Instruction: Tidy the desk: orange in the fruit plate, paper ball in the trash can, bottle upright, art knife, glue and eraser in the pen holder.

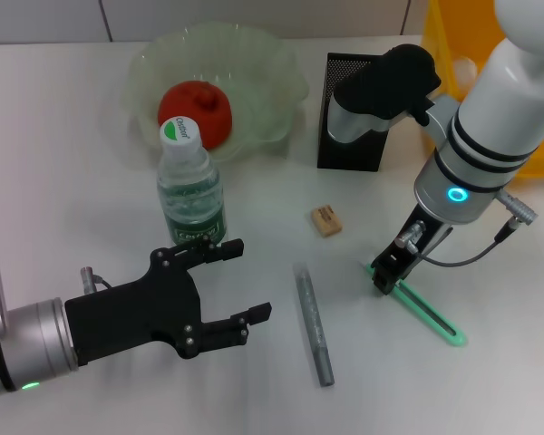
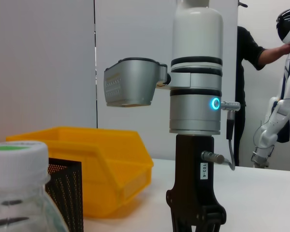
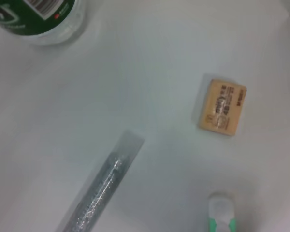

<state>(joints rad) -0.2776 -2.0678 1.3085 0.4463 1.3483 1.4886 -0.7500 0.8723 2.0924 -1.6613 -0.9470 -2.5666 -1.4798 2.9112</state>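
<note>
The bottle (image 1: 191,186) stands upright with a white cap, just beyond my left gripper (image 1: 247,281), which is open and empty beside it. A red-orange fruit (image 1: 196,113) lies in the translucent fruit plate (image 1: 281,82). My right gripper (image 1: 383,277) is down at the far end of the green art knife (image 1: 422,308), which lies flat on the table. The tan eraser (image 1: 325,220) and the grey glue stick (image 1: 313,323) lie between the arms. The right wrist view shows the eraser (image 3: 222,112), the glue stick (image 3: 104,188) and the knife's tip (image 3: 221,215). A paper ball shows in the yellow bin.
The black mesh pen holder (image 1: 349,113) stands behind the right arm, with a yellow bin (image 1: 453,45) at the back right. In the left wrist view the bottle cap (image 2: 17,154), pen holder (image 2: 65,193) and bin (image 2: 96,164) are close by.
</note>
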